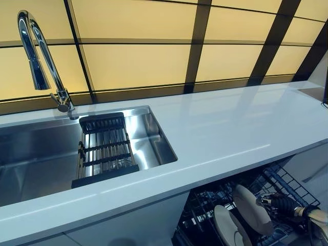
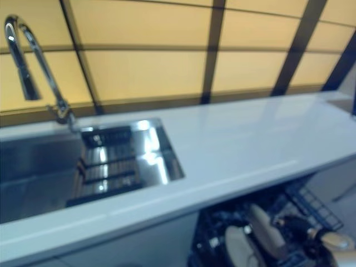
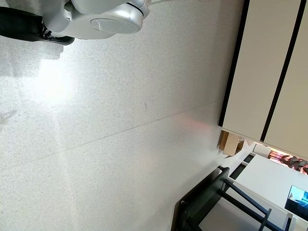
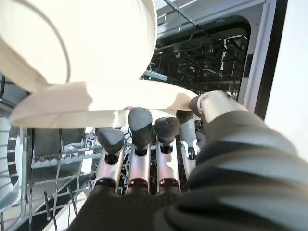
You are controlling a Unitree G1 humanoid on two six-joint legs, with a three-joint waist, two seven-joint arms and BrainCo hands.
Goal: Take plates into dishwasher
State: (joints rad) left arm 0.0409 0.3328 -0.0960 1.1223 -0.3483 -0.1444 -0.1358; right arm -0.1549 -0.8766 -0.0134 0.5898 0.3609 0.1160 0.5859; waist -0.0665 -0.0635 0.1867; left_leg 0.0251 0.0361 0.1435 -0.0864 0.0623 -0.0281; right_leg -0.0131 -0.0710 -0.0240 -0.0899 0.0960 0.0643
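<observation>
Below the counter, the dishwasher's lower rack (image 1: 289, 180) is pulled out, and two cream plates stand on edge in it. My right hand (image 1: 275, 202) reaches in from the lower right to the farther plate (image 1: 251, 207). The nearer plate (image 1: 224, 225) stands just in front of it. In the right wrist view my fingertips (image 4: 139, 120) press under a plate's rim (image 4: 96, 108) and the thumb (image 4: 211, 102) meets its edge, so the hand pinches it. A second plate (image 4: 91, 38) stands close behind, over the wire rack (image 4: 53, 161). My left hand shows in no view.
A white counter (image 1: 230, 123) runs across above the dishwasher. A steel sink (image 1: 31, 154) at the left holds a black drying rack (image 1: 105, 148), with a chrome faucet (image 1: 36, 56) behind it. The left wrist view shows pale floor (image 3: 120, 144) and cabinet fronts (image 3: 260, 72).
</observation>
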